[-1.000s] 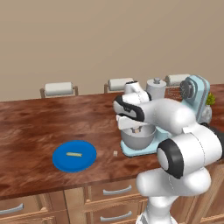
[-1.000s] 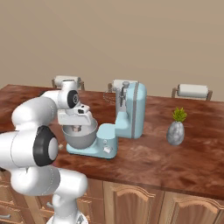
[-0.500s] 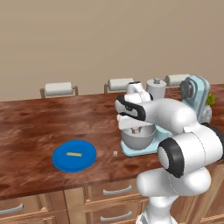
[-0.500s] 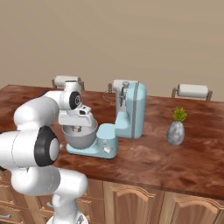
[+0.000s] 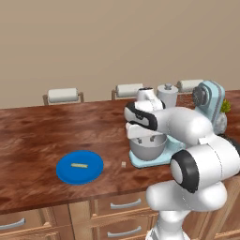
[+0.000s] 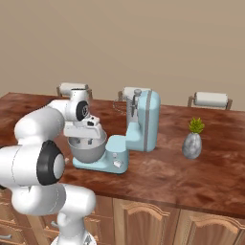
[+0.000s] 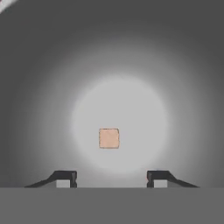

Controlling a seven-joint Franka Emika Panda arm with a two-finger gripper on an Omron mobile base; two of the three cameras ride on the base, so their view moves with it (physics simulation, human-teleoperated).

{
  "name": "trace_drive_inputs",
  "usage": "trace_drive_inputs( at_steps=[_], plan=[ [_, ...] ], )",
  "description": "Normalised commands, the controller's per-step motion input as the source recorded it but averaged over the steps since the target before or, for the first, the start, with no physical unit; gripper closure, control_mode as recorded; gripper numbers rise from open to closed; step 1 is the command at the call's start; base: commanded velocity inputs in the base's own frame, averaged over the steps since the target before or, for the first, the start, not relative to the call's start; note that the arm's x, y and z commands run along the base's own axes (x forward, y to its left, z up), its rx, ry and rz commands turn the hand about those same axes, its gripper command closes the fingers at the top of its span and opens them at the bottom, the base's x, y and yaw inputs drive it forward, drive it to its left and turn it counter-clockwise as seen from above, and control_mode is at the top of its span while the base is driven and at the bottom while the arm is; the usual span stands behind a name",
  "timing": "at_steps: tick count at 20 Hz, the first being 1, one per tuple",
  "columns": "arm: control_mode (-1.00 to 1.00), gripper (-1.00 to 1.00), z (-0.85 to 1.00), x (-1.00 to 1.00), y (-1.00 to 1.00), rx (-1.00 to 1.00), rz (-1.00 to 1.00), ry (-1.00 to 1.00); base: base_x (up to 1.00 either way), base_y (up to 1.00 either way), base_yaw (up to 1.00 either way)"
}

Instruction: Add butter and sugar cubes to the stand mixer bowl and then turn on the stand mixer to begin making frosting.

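My gripper (image 5: pixel 143 138) (image 6: pixel 87 140) hangs just above the grey metal stand mixer bowl (image 5: pixel 148 151) (image 6: pixel 86 152), fingers pointing down into it. In the hand view the gripper (image 7: pixel 111 178) is open, and a small pale sugar cube (image 7: pixel 109 138) sits free inside the bowl (image 7: pixel 43 65), touching neither fingertip. Another tiny white cube (image 5: pixel 123 164) lies on the counter left of the mixer base. The butter (image 5: pixel 79 165), a thin yellow stick, rests on the blue plate (image 5: pixel 65 172). The light-blue stand mixer (image 5: pixel 209 101) (image 6: pixel 143 122) has its head tilted up.
A grey canister with a knob (image 5: pixel 167 93) stands behind the bowl. A small plant in a grey vase (image 6: pixel 193 139) sits right of the mixer. Chair backs (image 5: pixel 63 95) line the far side of the wooden counter (image 5: pixel 33 136); drawers run below its front edge.
The gripper has gone from shut to open above the bowl, and the sugar cube now lies loose inside it. The arm has hardly moved.
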Motion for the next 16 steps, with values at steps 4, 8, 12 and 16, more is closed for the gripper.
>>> trace_drive_inputs(
  at_steps=[4, 8, 12, 16],
  plan=[
    [-1.00, -1.00, 0.27, -0.30, 0.00, 0.00, -0.02, -0.13, 0.00, 0.00, 0.00],
    [-1.00, -1.00, 0.81, -0.43, 0.00, 0.00, -0.06, -0.19, 0.00, 0.00, 0.00],
    [-1.00, -1.00, 1.00, -0.56, 0.07, 0.00, -0.15, -0.22, 0.00, 0.00, 0.00],
    [-1.00, -1.00, 0.83, -0.66, 0.29, 0.00, -0.26, -0.22, 0.00, 0.00, 0.00]
  ],
)
